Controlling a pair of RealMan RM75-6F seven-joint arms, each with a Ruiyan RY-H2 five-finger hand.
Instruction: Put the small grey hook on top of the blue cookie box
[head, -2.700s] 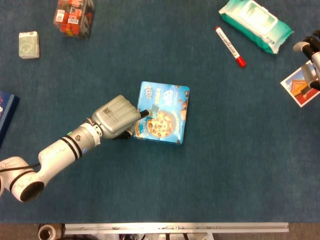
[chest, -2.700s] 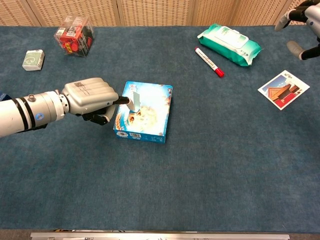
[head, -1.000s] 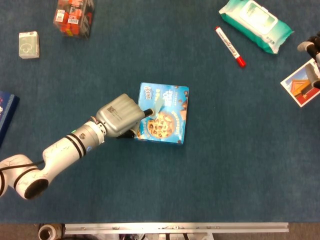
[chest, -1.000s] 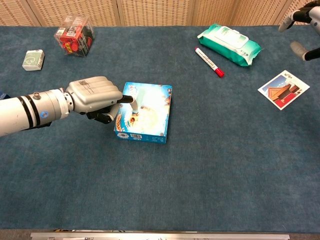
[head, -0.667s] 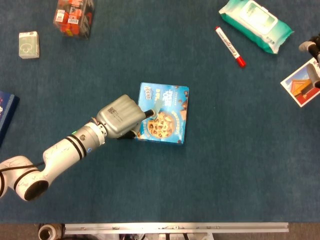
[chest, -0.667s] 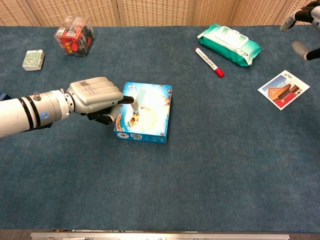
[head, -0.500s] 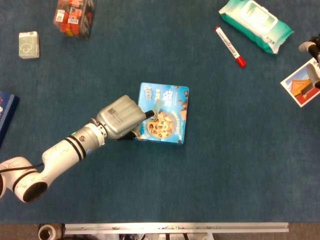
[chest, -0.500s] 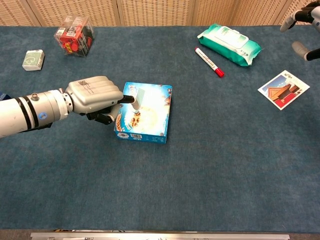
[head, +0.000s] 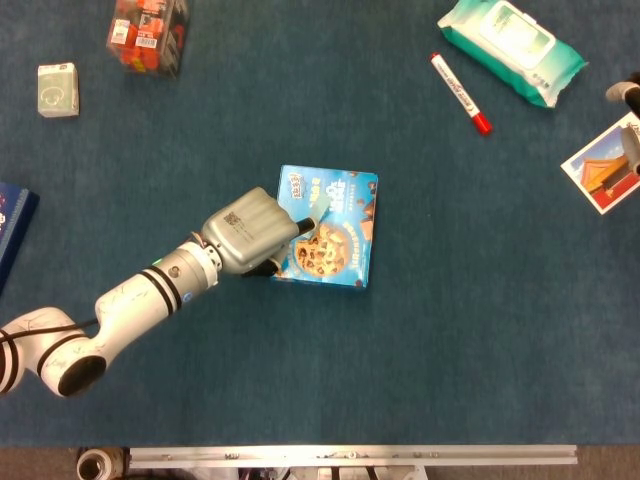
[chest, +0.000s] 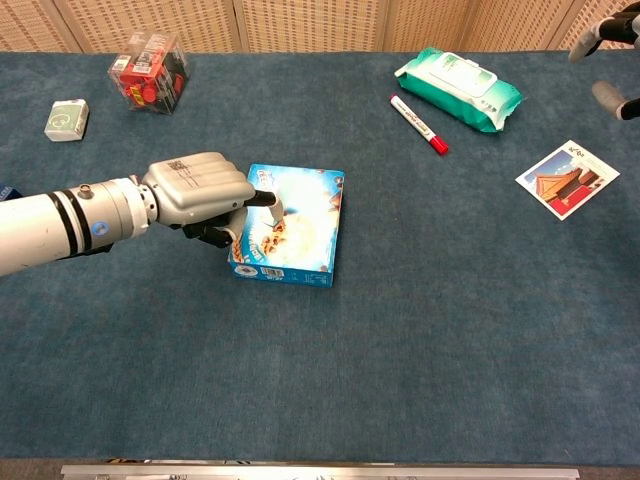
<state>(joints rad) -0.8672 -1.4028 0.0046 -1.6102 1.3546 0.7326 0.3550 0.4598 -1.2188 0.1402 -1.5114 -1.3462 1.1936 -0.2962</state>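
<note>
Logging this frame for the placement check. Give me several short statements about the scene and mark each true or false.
1. The left robot hand holds the small grey hook over the blue cookie box. True.
2. The red-capped marker lies on the box. False: it lies on the table beside the green wipes pack.
3. The picture card lies near the table's right edge. True.
4. The box stands on end. False: it lies flat.

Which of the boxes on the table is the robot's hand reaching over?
The blue cookie box at mid-table. The left hand overlaps its left edge; the small white box and clear red-filled box sit far off, untouched.
</note>
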